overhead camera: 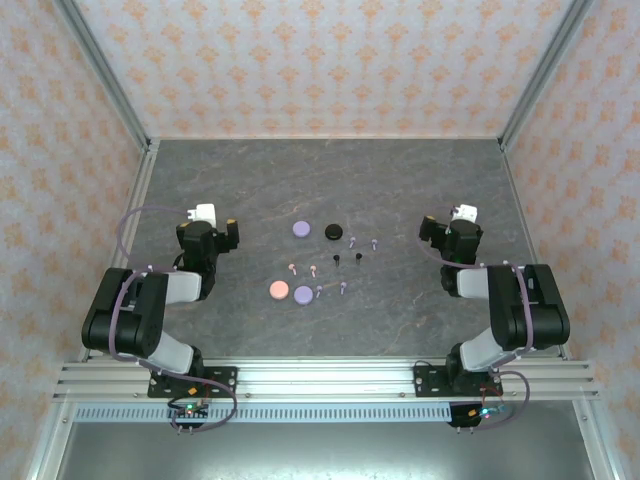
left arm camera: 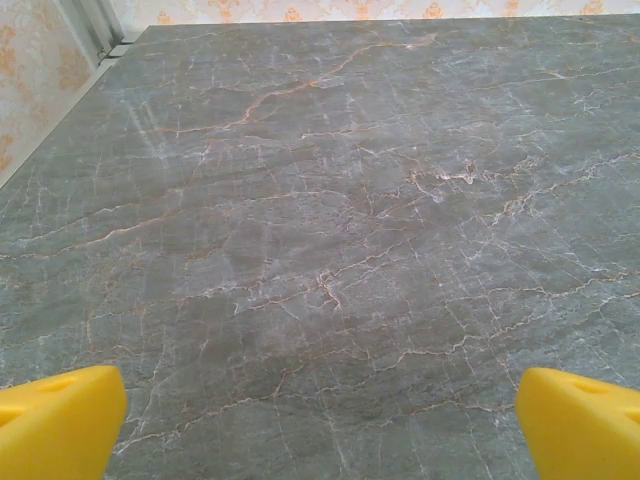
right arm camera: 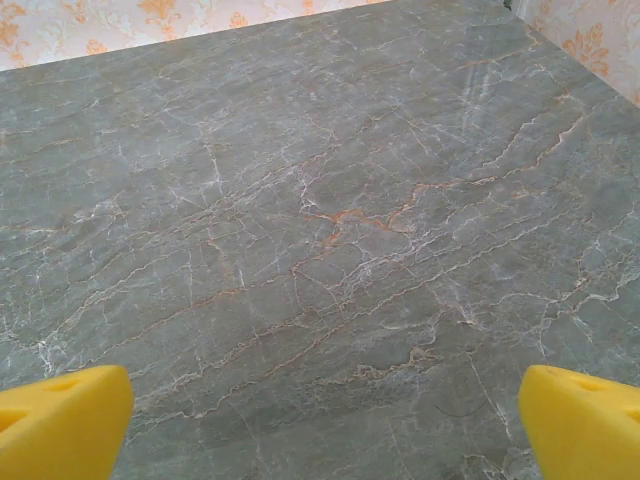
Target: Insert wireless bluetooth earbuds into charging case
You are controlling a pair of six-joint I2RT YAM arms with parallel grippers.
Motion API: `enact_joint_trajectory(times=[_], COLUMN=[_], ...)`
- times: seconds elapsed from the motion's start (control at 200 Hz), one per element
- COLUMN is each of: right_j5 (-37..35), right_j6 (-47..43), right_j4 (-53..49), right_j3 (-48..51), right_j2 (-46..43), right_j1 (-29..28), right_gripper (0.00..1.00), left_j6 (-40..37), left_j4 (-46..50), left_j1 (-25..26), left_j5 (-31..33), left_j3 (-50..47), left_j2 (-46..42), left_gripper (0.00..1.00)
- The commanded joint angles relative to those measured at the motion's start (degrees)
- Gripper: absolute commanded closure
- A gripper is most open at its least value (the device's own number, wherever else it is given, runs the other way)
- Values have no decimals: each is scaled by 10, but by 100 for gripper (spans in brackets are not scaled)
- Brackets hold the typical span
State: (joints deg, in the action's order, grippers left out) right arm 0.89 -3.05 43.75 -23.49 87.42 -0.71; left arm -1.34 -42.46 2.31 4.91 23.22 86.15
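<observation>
Where the earbuds (overhead camera: 336, 260) lie: loose on the grey marbled table (overhead camera: 400, 180), all on the arms' side of the black case (overhead camera: 333, 232).
Earbuds, look: eight tiny stemmed pieces, each much smaller than a case.
Earbuds, colours: two black ones just nearer than the black case; two that seem lilac just to its right; two pinkish-white ones to its near left; two lilac ones further toward the arms.
Black case: round and flat like a coin, in the middle of the table.
Lilac case (overhead camera: 299, 229): round, just left of the black case, apart from it.
Pink case (overhead camera: 280, 291) and second lilac case (overhead camera: 304, 294): side by side, nearly touching, to the near left of the black case.
Left gripper (left arm camera: 320, 430): yellow fingers (left arm camera: 60, 420) spread wide, bare table between them; well left of the black case.
Right gripper (right arm camera: 325, 430): yellow fingers (right arm camera: 580, 420) spread wide over bare table; well right of the black case.
</observation>
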Motion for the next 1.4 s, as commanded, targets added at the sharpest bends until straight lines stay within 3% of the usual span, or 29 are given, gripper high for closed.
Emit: enact_joint_trajectory(times=[0.0,0.5,0.591,0.746,0.886,1.036,1.201,1.396], right_j5=[-4,0,-12,-13,20,29,88,94], right_j6=[5,6,10,19,58,137,180,50], right_j4=[1,3,-23,-225,-391,-550,-604,-655], right_j3=[-8,-5,-11,-74,-129,-185,-212,-298], right_j2=[-3,-5,-28,-117,-190,-248,-257,-177], right_j1=[1,3,3,2,-5,-45,-119,-227], right_gripper=[1,1,1,1,1,1,2,1], left_j6=[7,7,9,28,136,216,262,316], left_j4=[-2,-3,69,232,351,443,498,541], left_j1=[2,2,2,15,21,64,130,146], left_j5=[3,3,6,34,-23,-83,-117,-140], left_j3=[11,11,41,114,187,240,254,246], left_j2=[-4,-5,-33,-110,-144,-162,-178,-201], left_gripper=[0,0,0,0,0,0,0,0])
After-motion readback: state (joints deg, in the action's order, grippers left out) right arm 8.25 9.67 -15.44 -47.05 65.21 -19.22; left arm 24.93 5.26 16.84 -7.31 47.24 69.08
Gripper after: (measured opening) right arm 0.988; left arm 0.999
